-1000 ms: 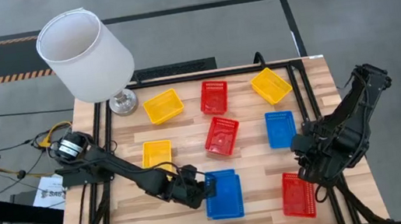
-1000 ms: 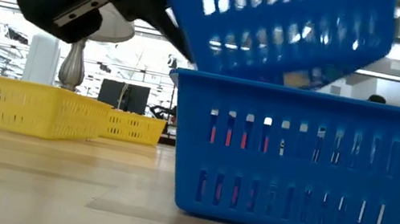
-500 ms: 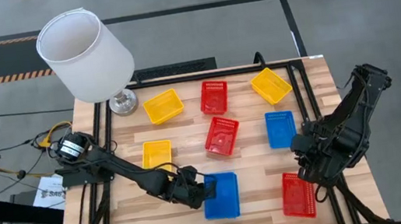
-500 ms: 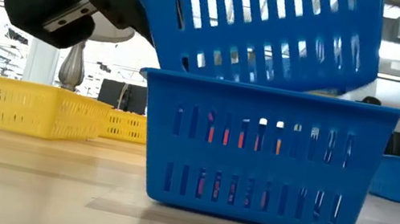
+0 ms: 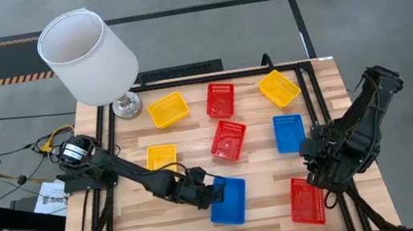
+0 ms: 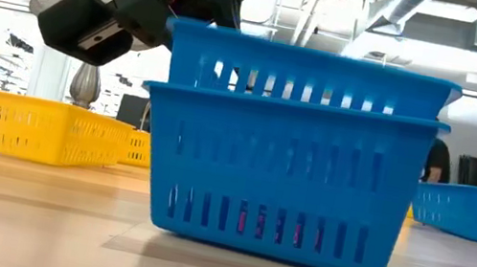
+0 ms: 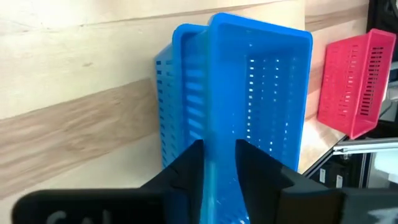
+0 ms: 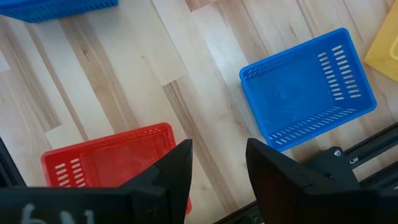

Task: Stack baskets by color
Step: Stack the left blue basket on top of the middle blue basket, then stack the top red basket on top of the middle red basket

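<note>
Two blue baskets (image 5: 229, 200) sit nested at the table's front middle, the upper one (image 6: 307, 72) level inside the lower one (image 6: 279, 179), which rests on its base. My left gripper (image 5: 208, 192) is at their left side, one finger on each side of the upper basket's long wall (image 7: 219, 134). My right gripper (image 5: 320, 172) hangs open above the table's front right, over a red basket (image 8: 112, 162) and touching nothing. Yellow (image 5: 168, 109), red (image 5: 220, 99) and blue (image 5: 289, 133) baskets lie singly farther back. My left gripper has one finger (image 7: 249, 162) inside the upper blue basket and the other (image 7: 189, 162) outside its long left wall, slanting down from the table's left. I cannot tell whether the fingers touch the wall. The basket rests level in the lower one.
A white lampshade (image 5: 89, 59) on a metal foot stands at the far left corner. Single baskets lie about: three yellow (image 5: 162, 159), three red (image 5: 228, 139), one blue. A black frame (image 5: 318, 100) runs along the table's edges.
The upper blue basket hung tilted above the lower one with my left gripper at its left side. It has come down and now sits level, nested in the lower basket. The pair has turned slightly on the table. My left wrist has rolled a little.
</note>
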